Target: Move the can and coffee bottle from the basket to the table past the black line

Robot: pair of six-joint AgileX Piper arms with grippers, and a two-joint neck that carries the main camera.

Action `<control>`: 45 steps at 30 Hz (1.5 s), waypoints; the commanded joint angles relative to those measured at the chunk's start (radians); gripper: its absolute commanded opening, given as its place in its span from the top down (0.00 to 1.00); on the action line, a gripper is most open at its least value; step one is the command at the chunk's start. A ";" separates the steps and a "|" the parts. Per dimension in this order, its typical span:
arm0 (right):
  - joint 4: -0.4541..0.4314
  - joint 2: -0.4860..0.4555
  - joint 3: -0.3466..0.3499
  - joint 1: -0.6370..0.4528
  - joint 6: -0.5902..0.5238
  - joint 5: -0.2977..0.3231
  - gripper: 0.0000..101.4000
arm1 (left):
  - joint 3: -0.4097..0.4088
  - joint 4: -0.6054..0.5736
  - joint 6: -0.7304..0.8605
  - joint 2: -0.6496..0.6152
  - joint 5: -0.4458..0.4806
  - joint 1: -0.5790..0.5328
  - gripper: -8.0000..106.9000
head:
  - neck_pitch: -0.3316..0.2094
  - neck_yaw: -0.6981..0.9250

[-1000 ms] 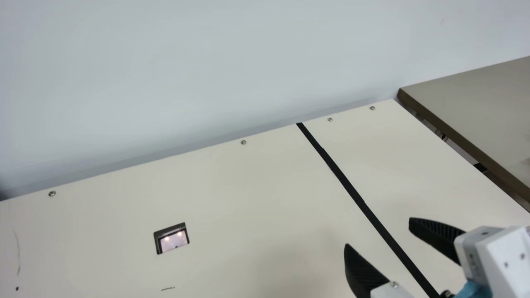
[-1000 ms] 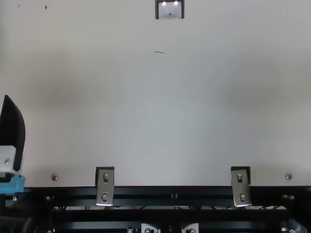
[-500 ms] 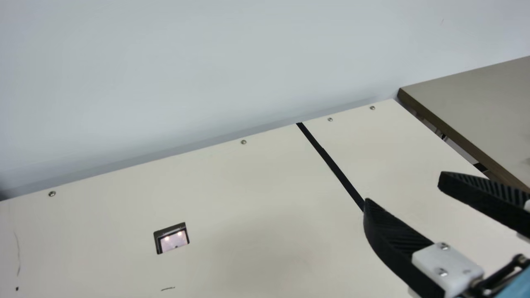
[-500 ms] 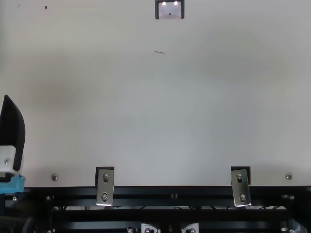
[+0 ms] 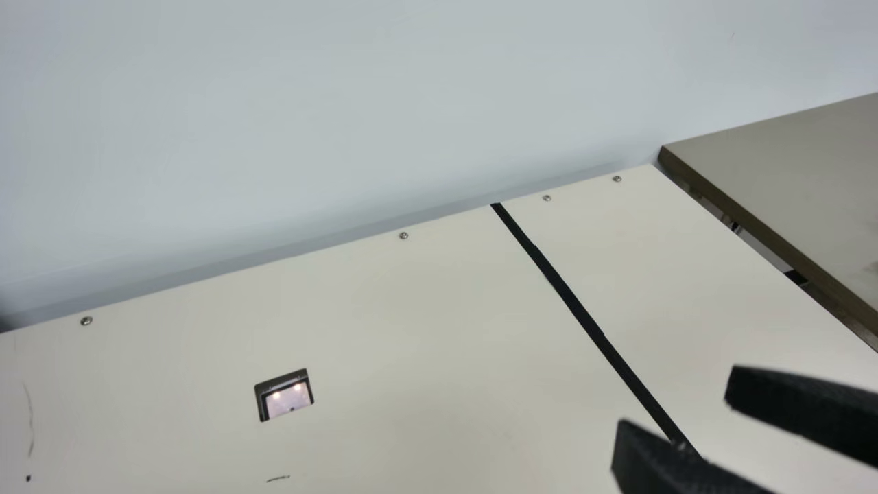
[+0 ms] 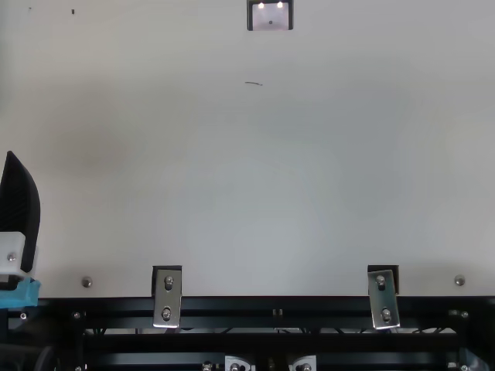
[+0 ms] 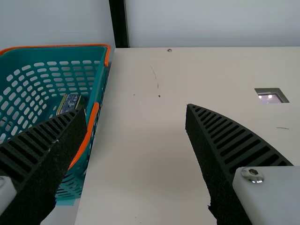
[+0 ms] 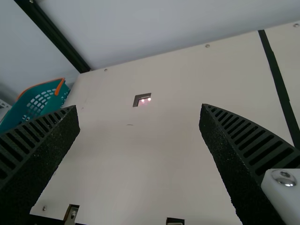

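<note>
Main view: the right gripper (image 5: 675, 405) is at 4 o'clock, open, its fingertips apart near the black line (image 5: 583, 315). Top view: the left gripper (image 6: 19, 209) is at 9 o'clock. Left wrist view: its fingers stand apart. A printed item (image 7: 70, 102), partly hidden, type indeterminate, sits inside the basket (image 7: 56, 46), beside the table (image 7: 140, 140).

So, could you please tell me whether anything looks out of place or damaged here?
Only small things: on the cream table, a short dark stroke near the dark-framed rectangular cutout and a faint, curved line at the main view's left look odd, like stray pen marks. I see no spill.
</note>
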 commanded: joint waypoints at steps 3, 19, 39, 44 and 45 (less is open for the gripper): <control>0.002 0.000 -0.001 0.000 0.000 -0.006 0.00 | 0.000 0.000 0.000 0.000 0.000 0.000 0.15 | -0.032 0.008; 0.111 0.001 0.063 0.093 0.113 -0.010 0.00 | 0.000 0.000 0.000 0.000 0.000 0.000 0.15 | -0.032 0.008; 0.219 -0.034 0.074 0.127 0.228 -0.010 0.00 | 0.000 0.000 0.000 0.000 0.000 0.000 0.15 | -0.032 0.008; 0.219 -0.034 0.074 0.127 0.228 -0.010 0.00 | 0.000 0.000 0.000 0.000 0.000 0.000 0.15 | -0.032 0.008; 0.219 -0.034 0.074 0.127 0.228 -0.010 0.00 | 0.000 0.000 0.000 0.000 0.000 0.000 0.15 | -0.032 0.008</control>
